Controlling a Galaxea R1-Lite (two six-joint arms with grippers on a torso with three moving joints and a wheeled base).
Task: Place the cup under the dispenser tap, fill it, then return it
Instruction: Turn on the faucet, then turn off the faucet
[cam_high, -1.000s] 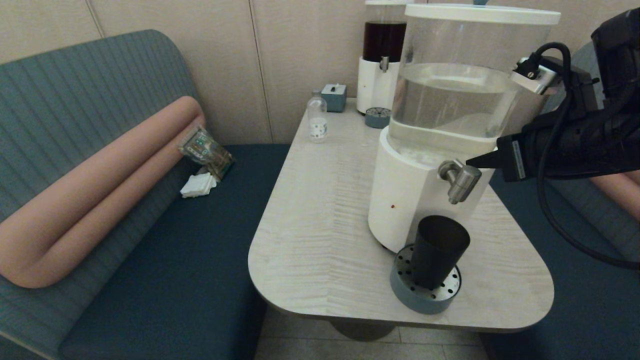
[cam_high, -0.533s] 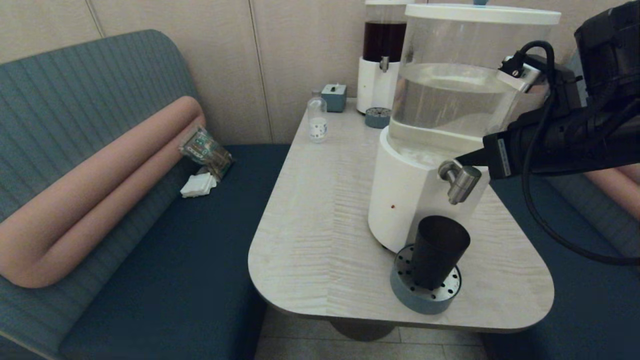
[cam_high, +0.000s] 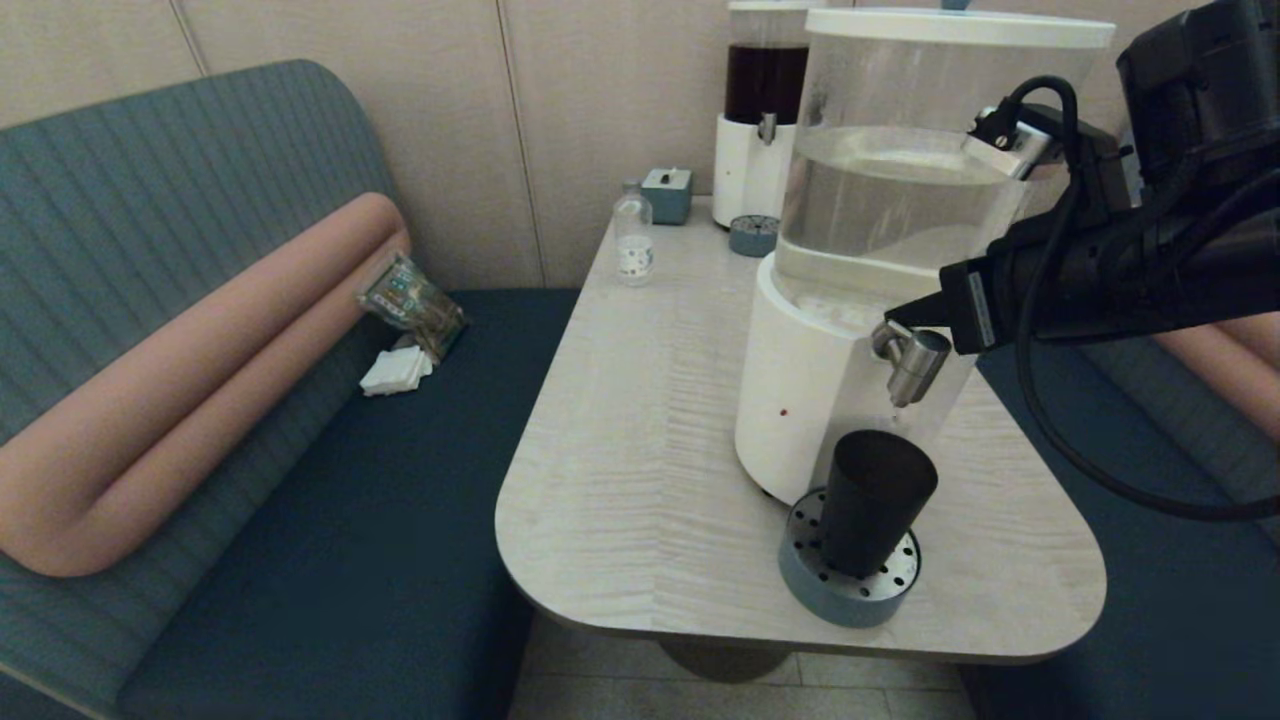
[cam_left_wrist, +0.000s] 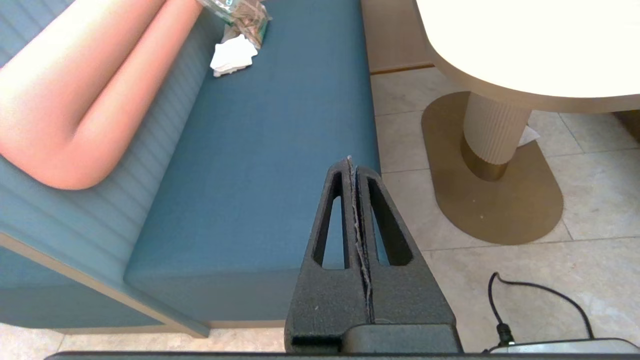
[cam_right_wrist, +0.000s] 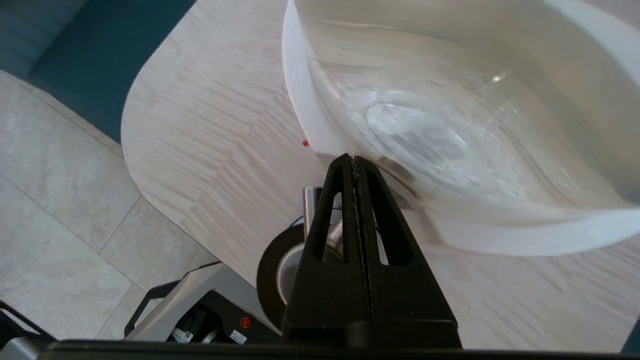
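The black cup stands upright on a round grey-blue drip tray, right under the dispenser tap of the large clear-tank dispenser. My right gripper is shut with nothing in it, and its tip rests against the top rear of the tap where the tap meets the white base. In the right wrist view the gripper covers most of the tap, and the cup's rim shows below it. My left gripper is shut and parked low beside the bench.
A smaller dark-liquid dispenser with its own drip tray, a small clear bottle and a blue box stand at the table's far end. Benches flank the table on both sides.
My right gripper has moved left and slightly up, from beside the tap to touching its top rear. The tap and dispenser have shifted a little left. The cup has stayed put.
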